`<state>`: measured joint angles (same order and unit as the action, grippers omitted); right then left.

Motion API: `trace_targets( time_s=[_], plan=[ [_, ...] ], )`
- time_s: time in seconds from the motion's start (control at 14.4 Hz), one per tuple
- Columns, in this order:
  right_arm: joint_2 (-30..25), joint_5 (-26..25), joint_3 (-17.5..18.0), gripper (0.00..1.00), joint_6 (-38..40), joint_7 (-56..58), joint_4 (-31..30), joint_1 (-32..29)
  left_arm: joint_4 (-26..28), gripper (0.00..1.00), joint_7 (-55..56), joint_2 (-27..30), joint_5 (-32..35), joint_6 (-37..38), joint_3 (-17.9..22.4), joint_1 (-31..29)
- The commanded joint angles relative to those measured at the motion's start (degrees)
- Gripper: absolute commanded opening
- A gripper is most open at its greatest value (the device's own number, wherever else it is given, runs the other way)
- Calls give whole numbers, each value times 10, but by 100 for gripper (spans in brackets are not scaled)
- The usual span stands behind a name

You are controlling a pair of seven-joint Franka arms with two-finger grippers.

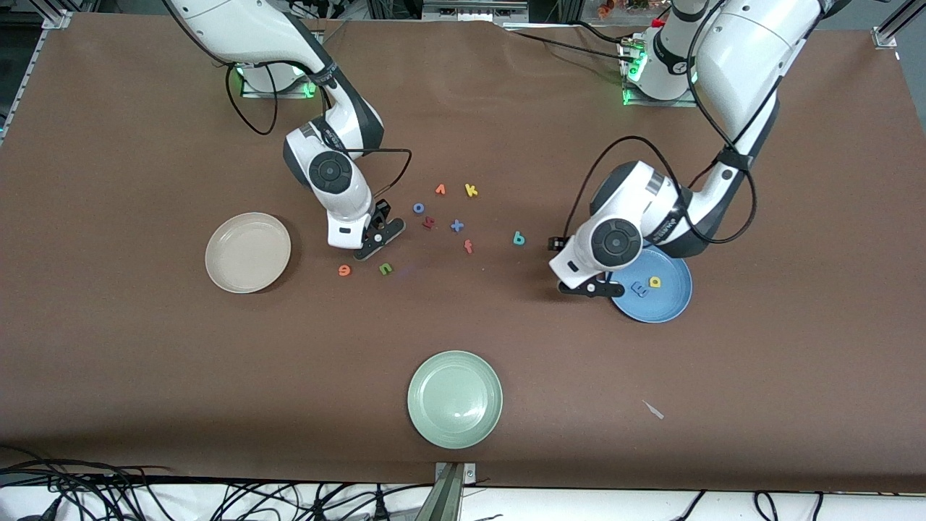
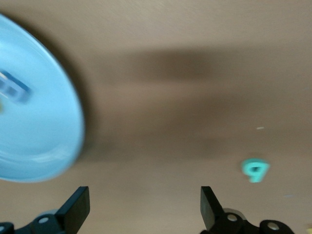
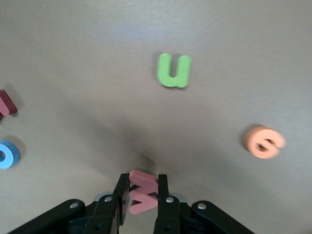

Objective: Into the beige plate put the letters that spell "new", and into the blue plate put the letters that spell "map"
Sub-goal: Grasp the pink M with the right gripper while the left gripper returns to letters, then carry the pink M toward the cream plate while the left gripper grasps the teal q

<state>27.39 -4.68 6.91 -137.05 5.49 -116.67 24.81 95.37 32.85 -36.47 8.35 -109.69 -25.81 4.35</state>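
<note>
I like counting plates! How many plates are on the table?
3. The beige plate sits toward the right arm's end, the blue plate toward the left arm's end with two letters in it, and the pale green plate lies nearest the front camera.

green n, orange e, blue plate
</note>
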Motion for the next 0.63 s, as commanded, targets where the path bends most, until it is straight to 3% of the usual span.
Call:
trace_targets(
  time_s=[0.0,0.21,0.49,0.56],
  plan=[
    [-22,3,-31,20,77,55,33,-4,11,100,66,-8,-26,-29,-2,34],
    [-35,5,-81,20,101,108,32,-4,12,100,103,-42,4,-82,1,85],
    [-42,7,-158,20,135,168,32,-4,11,99,102,-59,26,-107,-1,91],
    [-42,7,-172,21,136,169,32,-5,12,94,102,-65,32,-117,0,91]
  ],
)
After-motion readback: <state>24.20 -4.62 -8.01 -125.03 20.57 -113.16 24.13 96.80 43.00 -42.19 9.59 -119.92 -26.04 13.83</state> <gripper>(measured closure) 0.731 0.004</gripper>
